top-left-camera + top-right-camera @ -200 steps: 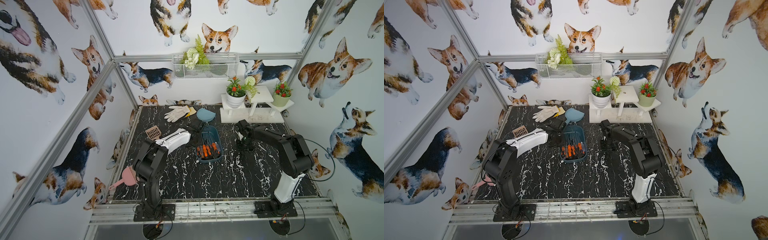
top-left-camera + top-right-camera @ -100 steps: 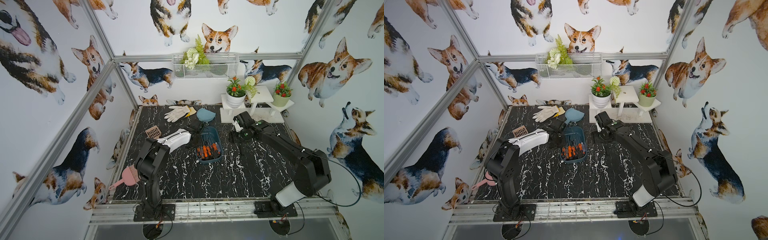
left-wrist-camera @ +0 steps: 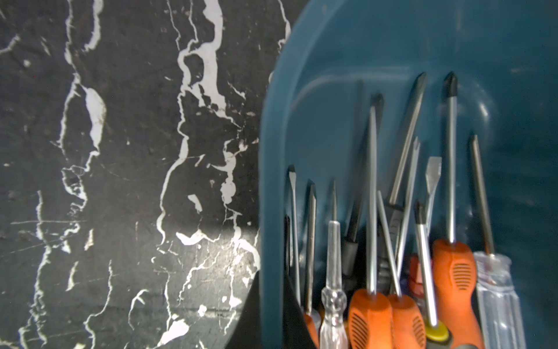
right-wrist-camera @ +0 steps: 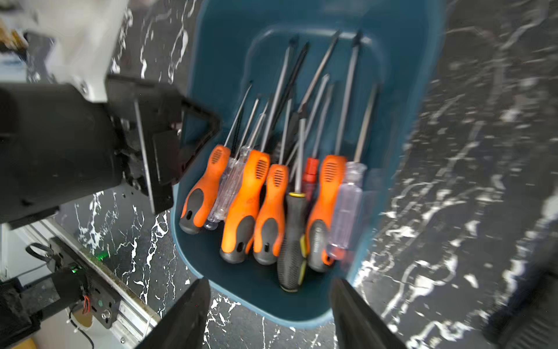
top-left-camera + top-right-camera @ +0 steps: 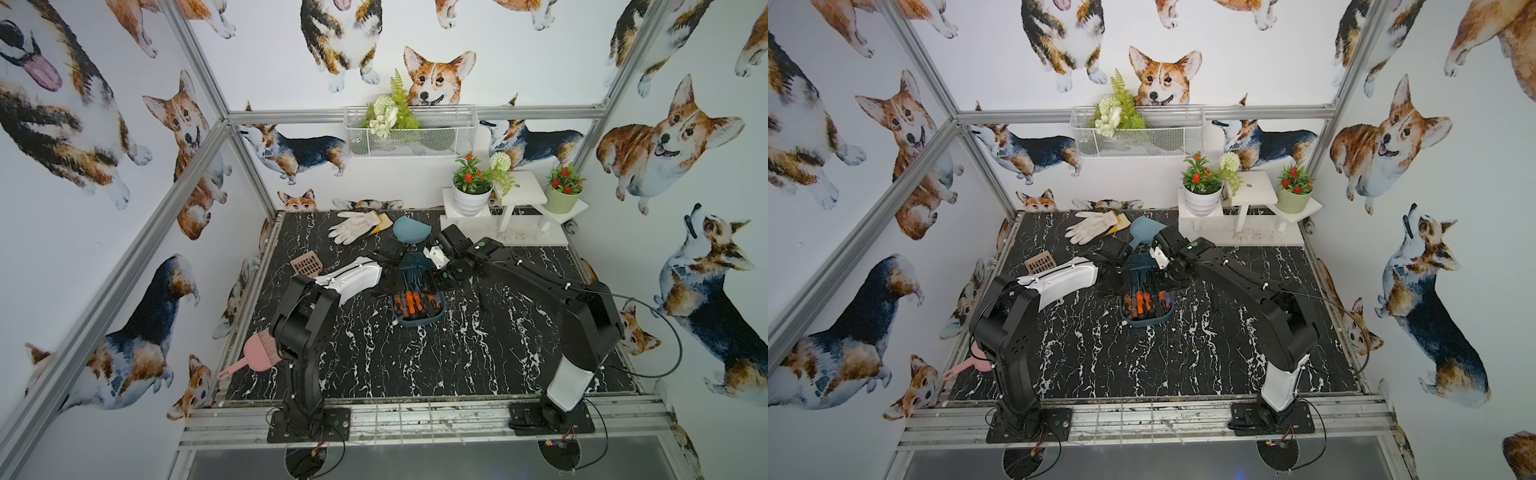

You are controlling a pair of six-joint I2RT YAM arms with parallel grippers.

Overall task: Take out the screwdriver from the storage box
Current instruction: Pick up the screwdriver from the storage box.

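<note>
Reaching step: left gripper (image 3: pixel 271 315) pinches the storage box (image 4: pixel 217 60) rim; right gripper (image 4: pixel 270 291) hovers open, empty, over the screwdrivers (image 4: pixel 244 193) and must descend onto 1 handle.

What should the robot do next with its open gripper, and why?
Probably lower the right gripper onto the black-and-yellow screwdriver. Its jaws stand open above the storage box, that handle lies on top of the pile between them, and the left gripper pinches the box's rim, which should steady it.
</note>
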